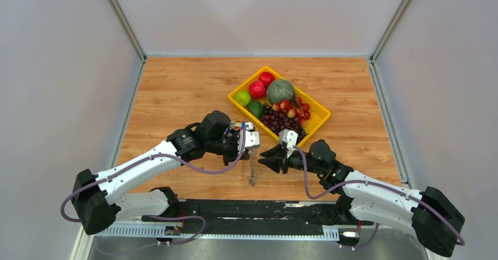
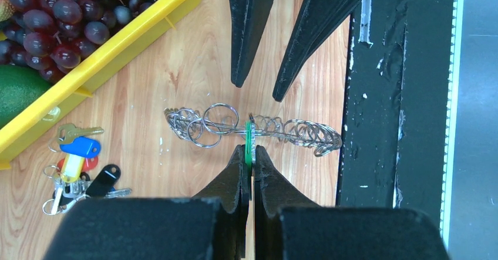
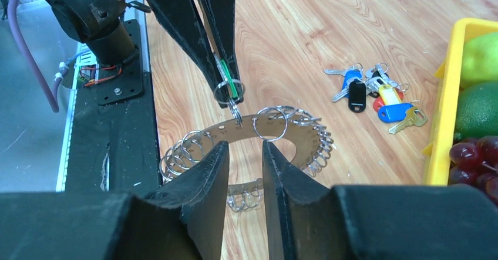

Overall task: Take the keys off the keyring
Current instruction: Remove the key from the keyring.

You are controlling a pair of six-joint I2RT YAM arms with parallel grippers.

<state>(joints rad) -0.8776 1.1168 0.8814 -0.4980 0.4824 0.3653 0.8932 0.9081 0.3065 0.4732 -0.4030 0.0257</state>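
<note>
No text, label, brand, number or sign can be read anywhere.

A light wooden counter (image 1: 176,90) with clear grain lies evenly lit in the middle of the booth. Plain pale grey walls (image 1: 258,13) rise behind the counter and on both its sides, joined at the corners by thin metal strips (image 1: 120,16). Along the counter's near edge runs a scuffed black plate (image 1: 252,210), with a dull grey metal surface (image 1: 235,249) just beyond it.
</note>
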